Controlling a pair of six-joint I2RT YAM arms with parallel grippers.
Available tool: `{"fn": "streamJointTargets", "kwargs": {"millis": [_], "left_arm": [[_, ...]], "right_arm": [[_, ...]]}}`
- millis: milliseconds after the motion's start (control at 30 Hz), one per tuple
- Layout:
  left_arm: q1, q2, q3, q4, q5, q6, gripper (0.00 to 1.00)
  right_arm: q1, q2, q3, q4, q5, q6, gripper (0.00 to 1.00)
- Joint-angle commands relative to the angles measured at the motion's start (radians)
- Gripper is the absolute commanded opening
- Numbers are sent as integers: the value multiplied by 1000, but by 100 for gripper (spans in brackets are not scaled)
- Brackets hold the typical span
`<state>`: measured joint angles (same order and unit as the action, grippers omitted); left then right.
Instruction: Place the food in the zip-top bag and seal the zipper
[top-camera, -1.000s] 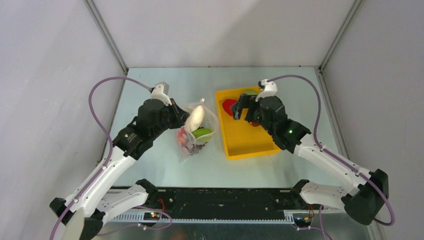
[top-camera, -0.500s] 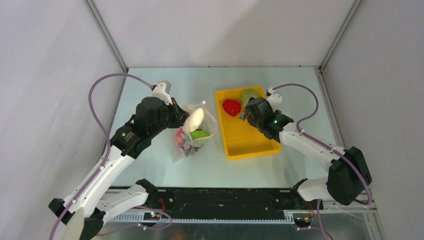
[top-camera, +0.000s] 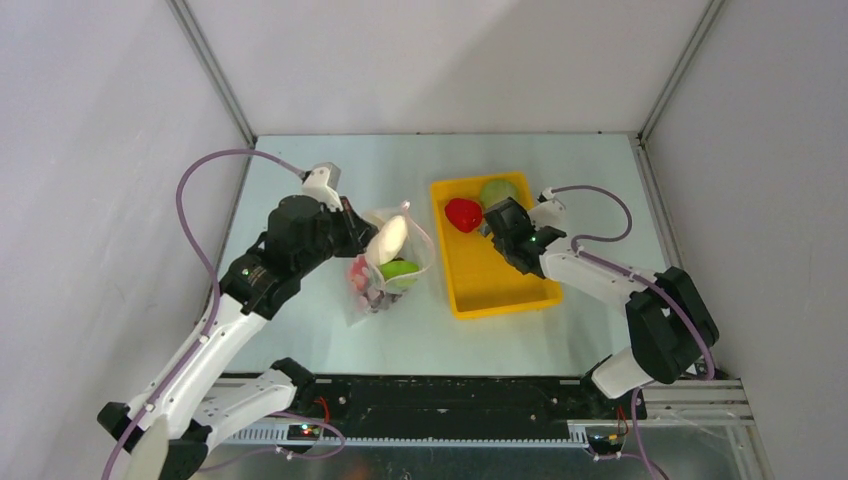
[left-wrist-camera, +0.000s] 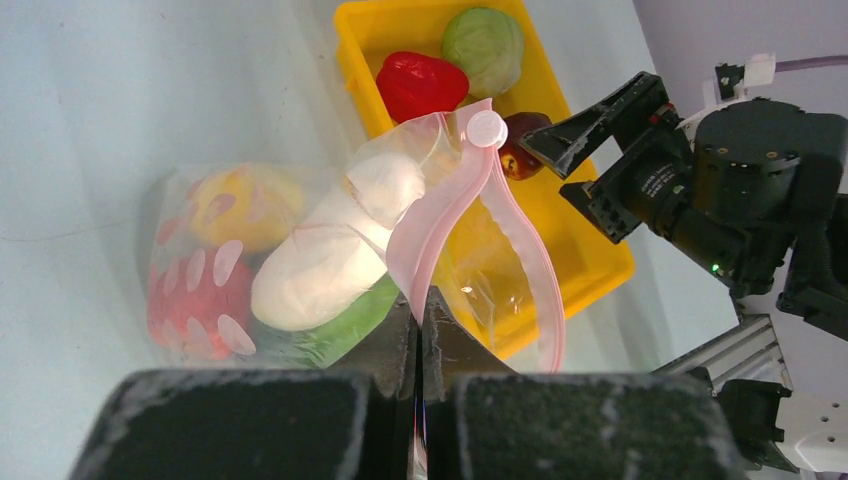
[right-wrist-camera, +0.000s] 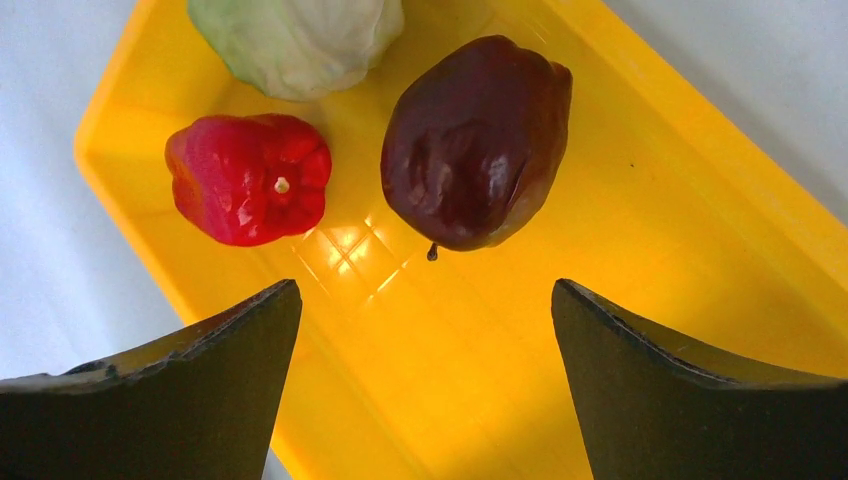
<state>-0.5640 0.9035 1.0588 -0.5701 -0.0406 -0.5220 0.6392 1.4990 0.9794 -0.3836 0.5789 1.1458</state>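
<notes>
My left gripper (left-wrist-camera: 420, 318) is shut on the pink zipper (left-wrist-camera: 440, 215) at the mouth of the zip-top bag (top-camera: 390, 265), holding it up and open. Inside the bag lie a white radish (left-wrist-camera: 325, 260), a green piece (left-wrist-camera: 340, 320), a yellow piece (left-wrist-camera: 240, 205) and a red piece (left-wrist-camera: 185, 300). My right gripper (right-wrist-camera: 425, 285) stands open low over the yellow tray (right-wrist-camera: 480, 380), with nothing between its fingers. Just ahead of its tips sits a dark red apple (right-wrist-camera: 475, 140). A red pepper (right-wrist-camera: 250, 178) and a pale green cabbage (right-wrist-camera: 300, 35) lie beyond it in the tray's far end.
The yellow tray (top-camera: 500, 295) stands right of the bag, close to it. Grey walls enclose the table on three sides. The arm bases and a black rail run along the near edge.
My right arm has dropped from above the tray and drawn in low over it, its open fingers now facing the apple. The left arm and bag have barely moved.
</notes>
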Motion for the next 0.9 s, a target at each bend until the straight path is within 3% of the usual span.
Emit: {"fn": "streamJointTargets", "kwargs": {"millis": [0,867], "left_arm": [[16,-28,-6,79,33,23,0],[20,-31,-17,93,109,18,0]], "right_arm": [[-6,17,5,25,71,119,100],[-68,221,5,104,156,307,99]]}}
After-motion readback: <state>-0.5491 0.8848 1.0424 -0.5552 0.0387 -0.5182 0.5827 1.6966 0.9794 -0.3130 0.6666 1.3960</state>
